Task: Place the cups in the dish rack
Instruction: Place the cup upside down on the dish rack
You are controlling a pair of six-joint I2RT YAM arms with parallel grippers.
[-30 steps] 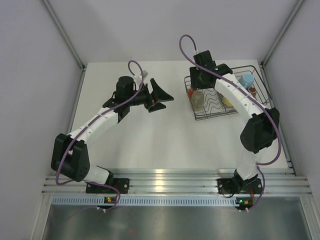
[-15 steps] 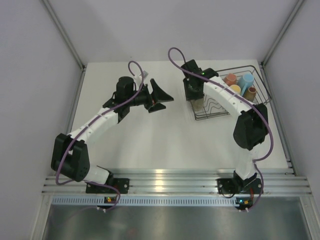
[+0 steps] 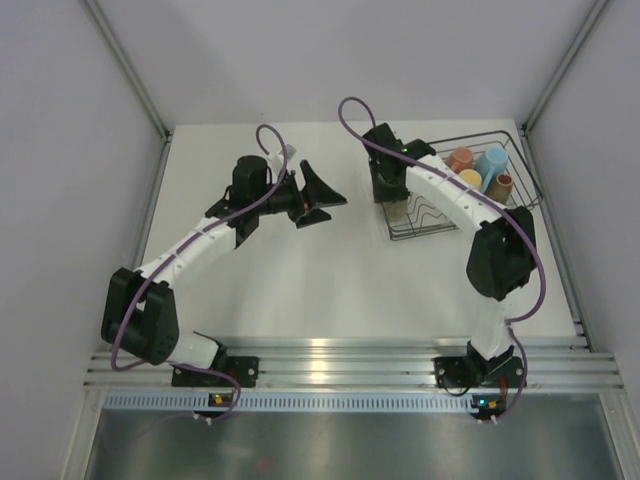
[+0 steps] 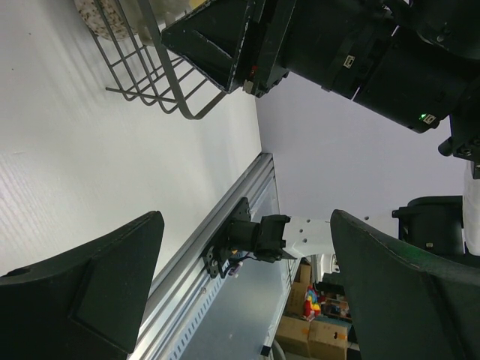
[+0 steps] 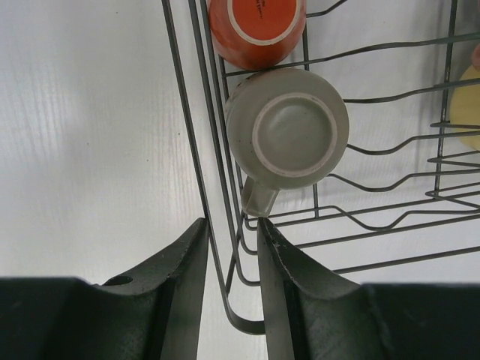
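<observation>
The black wire dish rack [image 3: 432, 234] stands at the table's back right. In it are a pink-salmon cup [image 3: 460, 158], a light blue cup [image 3: 492, 162], a yellow cup [image 3: 470, 179] and a brown cup [image 3: 503, 185]. The right wrist view shows a grey-olive cup [image 5: 289, 131] upside down, handle towards me, and behind it an orange cup [image 5: 255, 26]. My right gripper [image 5: 231, 225] straddles the rack's left wall [image 5: 248, 328], jaws narrowed onto its wires, one fingertip [image 5: 264, 229] by the grey cup's handle. My left gripper [image 3: 325, 198] hovers wide open and empty at mid-table.
The table's side walls rise close behind and to the right of the rack. In the left wrist view the rack's corner [image 4: 161, 82] and my right arm fill the top, with the aluminium base rail [image 4: 195, 270] below.
My right gripper has moved a little towards me at the rack's left wall and has narrowed there. The left arm has not moved.
</observation>
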